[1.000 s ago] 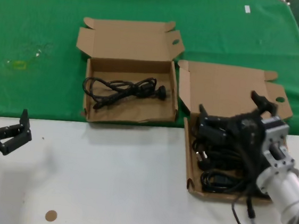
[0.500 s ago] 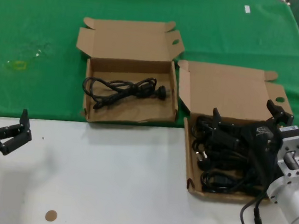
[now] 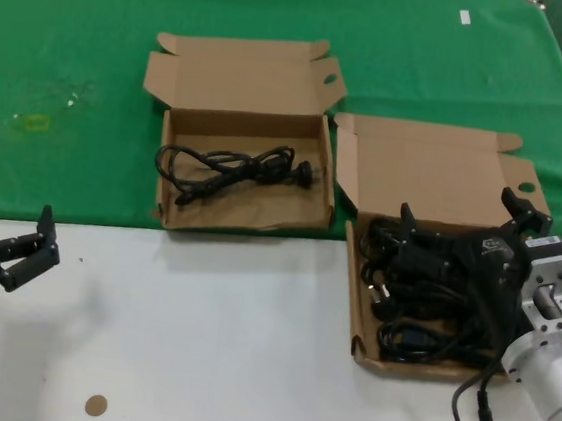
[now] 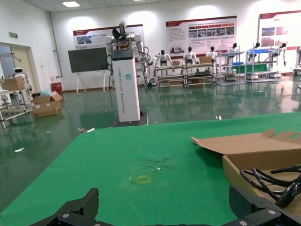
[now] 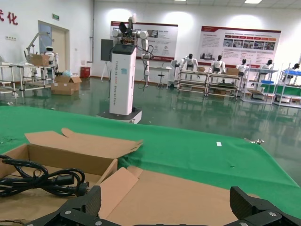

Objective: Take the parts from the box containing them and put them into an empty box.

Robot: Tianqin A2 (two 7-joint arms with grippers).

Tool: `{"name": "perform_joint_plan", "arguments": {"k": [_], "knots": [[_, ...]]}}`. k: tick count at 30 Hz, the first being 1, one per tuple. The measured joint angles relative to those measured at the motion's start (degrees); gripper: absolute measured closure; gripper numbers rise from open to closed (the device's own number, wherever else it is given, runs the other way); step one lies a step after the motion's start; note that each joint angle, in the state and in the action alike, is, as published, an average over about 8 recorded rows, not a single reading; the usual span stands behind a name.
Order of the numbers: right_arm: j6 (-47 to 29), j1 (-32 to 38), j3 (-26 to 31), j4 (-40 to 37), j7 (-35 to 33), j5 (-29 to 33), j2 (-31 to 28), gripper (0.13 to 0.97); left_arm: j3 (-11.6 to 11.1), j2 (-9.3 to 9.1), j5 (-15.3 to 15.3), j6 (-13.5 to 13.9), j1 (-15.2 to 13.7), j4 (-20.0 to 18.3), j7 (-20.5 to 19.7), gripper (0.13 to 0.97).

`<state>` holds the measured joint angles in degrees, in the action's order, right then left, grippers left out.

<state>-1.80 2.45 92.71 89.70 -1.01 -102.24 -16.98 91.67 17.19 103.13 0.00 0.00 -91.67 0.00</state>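
The box containing the parts stands open at the right, with a round hole in its lid corner and a tangle of black power cables in its tray. My right gripper hovers low over those cables, open, with nothing visibly between its fingers. In the right wrist view the gripper faces that box's lid. The other box, with an oval lid hole, lies farther left and holds one coiled black cable. My left gripper is parked open at the near left.
Both boxes sit where the green cloth meets the white tabletop. A small brown disc lies near the front edge. A yellowish mark shows on the cloth at the left. The right arm's black cable trails by the box.
A second ago the right gripper moved right and slightly nearer over the full box; over the last half second it has held still. The left arm has not moved.
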Motion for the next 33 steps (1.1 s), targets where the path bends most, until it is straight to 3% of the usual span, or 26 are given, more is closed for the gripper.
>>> {"name": "perform_joint_plan", "arguments": {"k": [33], "knots": [[0.00,0.00,0.00,0.00,0.00,0.00,0.00,0.129,0.00,0.00,0.00,0.00,0.00,0.00,0.00,0.132]]}}
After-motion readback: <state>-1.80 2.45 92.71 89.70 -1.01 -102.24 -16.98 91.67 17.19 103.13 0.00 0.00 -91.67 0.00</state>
